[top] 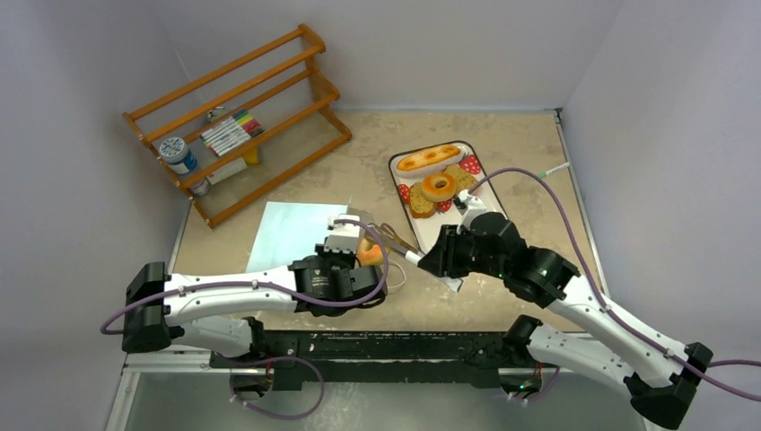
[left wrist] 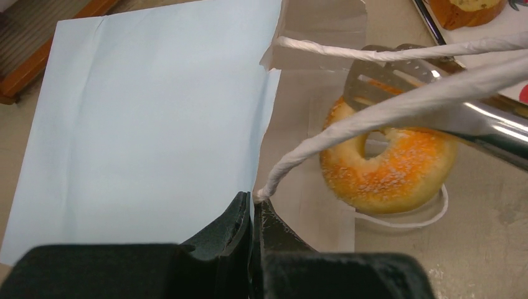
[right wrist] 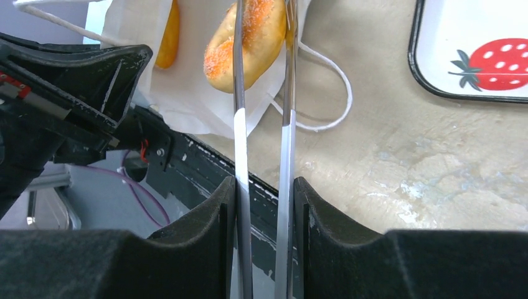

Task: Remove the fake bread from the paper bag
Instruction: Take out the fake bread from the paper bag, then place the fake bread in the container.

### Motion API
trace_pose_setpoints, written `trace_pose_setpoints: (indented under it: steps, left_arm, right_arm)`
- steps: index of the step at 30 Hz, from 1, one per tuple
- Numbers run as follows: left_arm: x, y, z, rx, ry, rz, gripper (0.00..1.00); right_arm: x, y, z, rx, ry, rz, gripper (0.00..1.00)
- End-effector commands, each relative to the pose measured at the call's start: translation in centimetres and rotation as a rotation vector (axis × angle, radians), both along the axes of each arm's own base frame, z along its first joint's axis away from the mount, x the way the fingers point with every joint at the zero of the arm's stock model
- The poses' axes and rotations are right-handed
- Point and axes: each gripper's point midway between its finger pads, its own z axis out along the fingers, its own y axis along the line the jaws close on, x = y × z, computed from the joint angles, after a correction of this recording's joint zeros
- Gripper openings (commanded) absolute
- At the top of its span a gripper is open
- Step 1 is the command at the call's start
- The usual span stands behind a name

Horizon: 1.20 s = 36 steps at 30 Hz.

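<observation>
The pale-blue paper bag (top: 292,231) (left wrist: 155,118) lies flat with its mouth toward the tray. My left gripper (top: 345,237) (left wrist: 255,200) is shut on the bag's rim where a white cord handle (left wrist: 373,115) comes out. My right gripper (top: 432,260) (right wrist: 264,182) is shut on metal tongs (top: 397,240) (right wrist: 239,124). The tong tips (left wrist: 386,78) pinch an orange sesame bagel (top: 370,252) (left wrist: 389,168) (right wrist: 249,37) at the bag's mouth. Another orange piece (right wrist: 167,34) shows inside the bag. A loaf (top: 429,158), a bagel (top: 439,187) and toast (top: 422,203) lie on the tray.
The white strawberry-print tray (top: 476,205) (right wrist: 436,37) sits right of the bag. A wooden rack (top: 242,117) with markers and a can (top: 178,154) stands at the back left. Walls close off the left, back and right sides.
</observation>
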Motion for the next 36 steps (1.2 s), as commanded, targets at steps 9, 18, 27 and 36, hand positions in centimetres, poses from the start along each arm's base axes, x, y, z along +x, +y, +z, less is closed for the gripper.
trace_pose_setpoints:
  steps: [9,18,27,36]
  left_arm:
    - [2.2,2.2,0.3,0.004,0.004,0.009,0.00]
    - [2.4,2.4,0.0,0.005,0.028,-0.043,0.00]
    - [2.4,1.4,0.4,0.001,0.037,-0.107,0.00]
    - [2.2,0.8,1.0,-0.023,0.046,-0.148,0.00]
  right_arm:
    - [2.2,-4.2,5.6,0.044,-0.092,-0.300,0.00]
    - [3.6,-8.5,7.0,-0.024,-0.122,-0.548,0.00]
    - [3.3,-11.7,5.4,-0.106,-0.084,-0.713,0.00]
    - [4.2,-12.3,1.6,-0.182,-0.061,-0.798,0.00]
